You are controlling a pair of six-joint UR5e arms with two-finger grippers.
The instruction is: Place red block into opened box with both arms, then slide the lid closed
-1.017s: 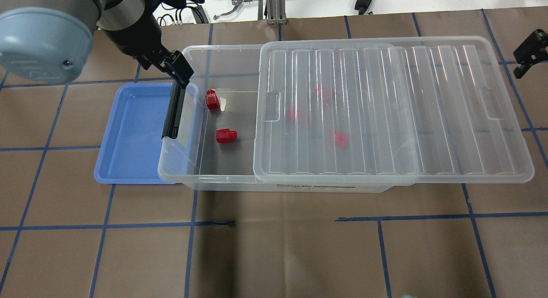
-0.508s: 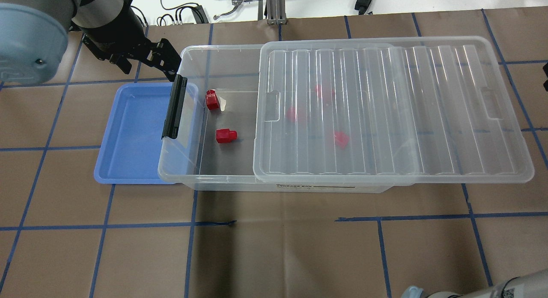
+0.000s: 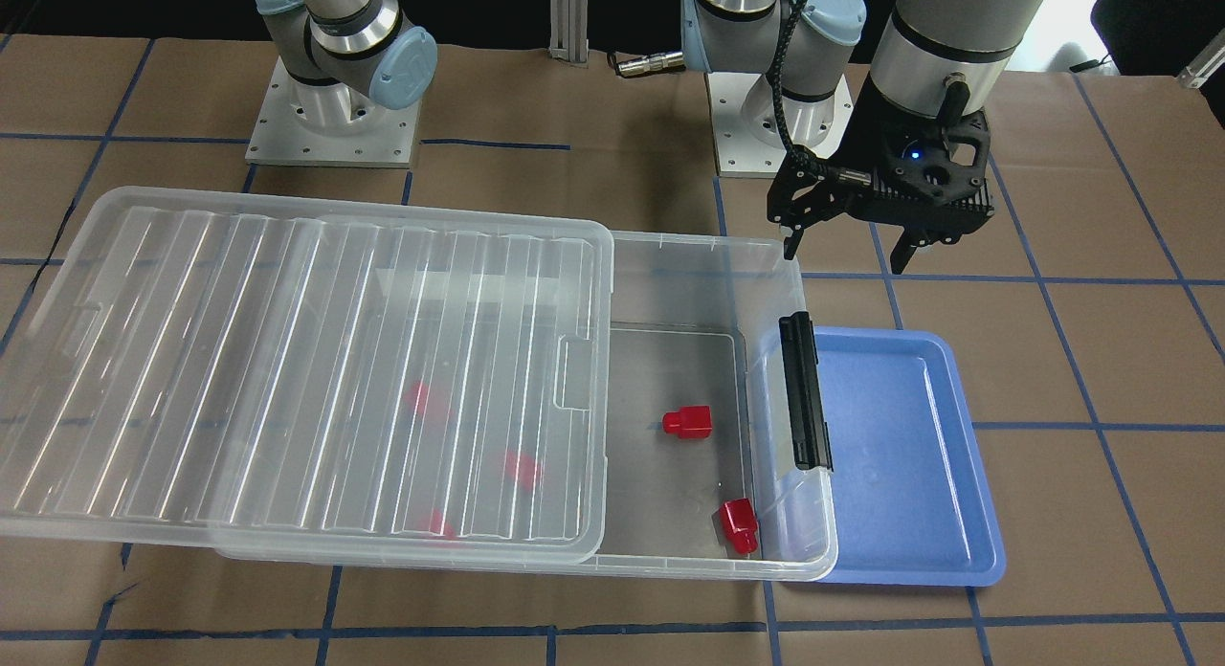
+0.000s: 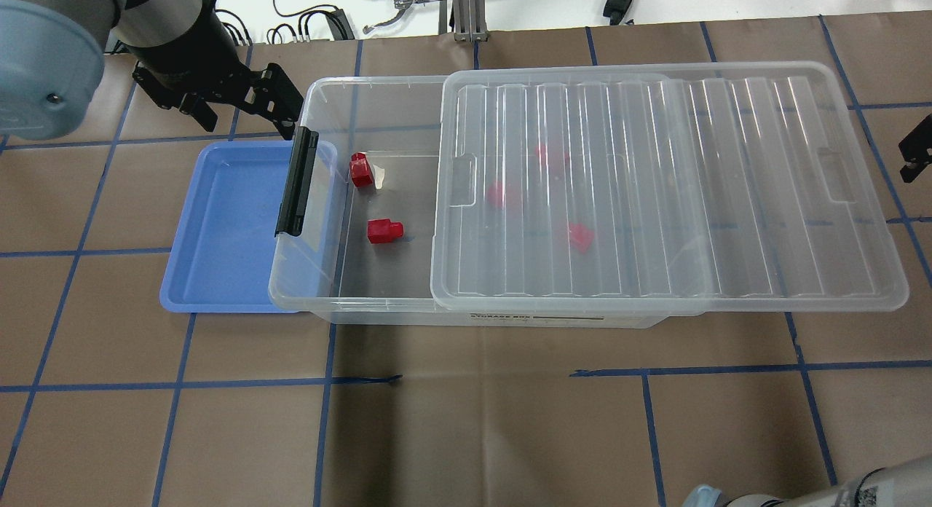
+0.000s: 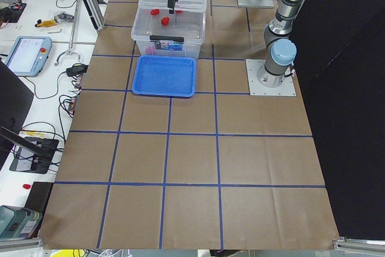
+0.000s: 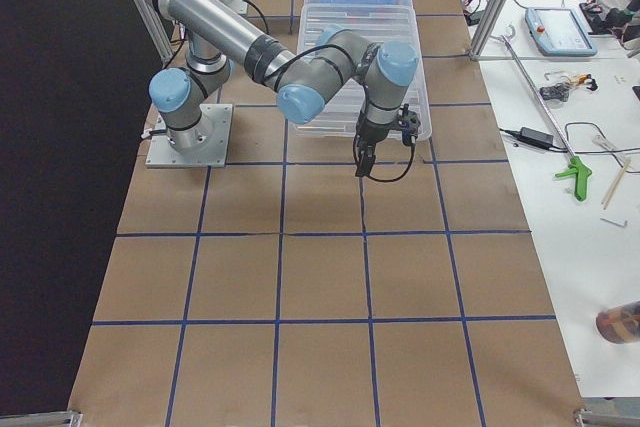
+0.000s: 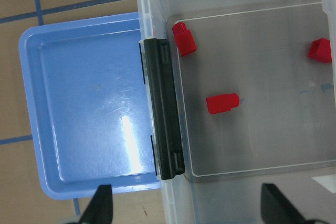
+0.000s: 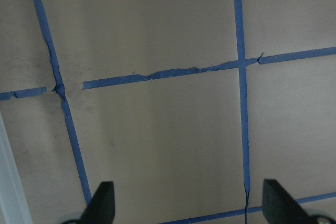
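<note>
We're seeing red blocks (image 4: 384, 231) in box (image 4: 364, 307) | lid (image 4: 655, 186) waiting half-open | left gripper (image 3: 844, 255) ten o'clock, right gripper (image 8: 189, 208) three, both gaping empty

Your robotics lab: two arms (image 3: 337, 34) bolted to a tape-gridded table (image 5: 180, 167), teach pendant (image 5: 27, 54) upper left in the left-side view.

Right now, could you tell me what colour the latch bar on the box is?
The latch bar is black, clearest in the left wrist view.
</note>
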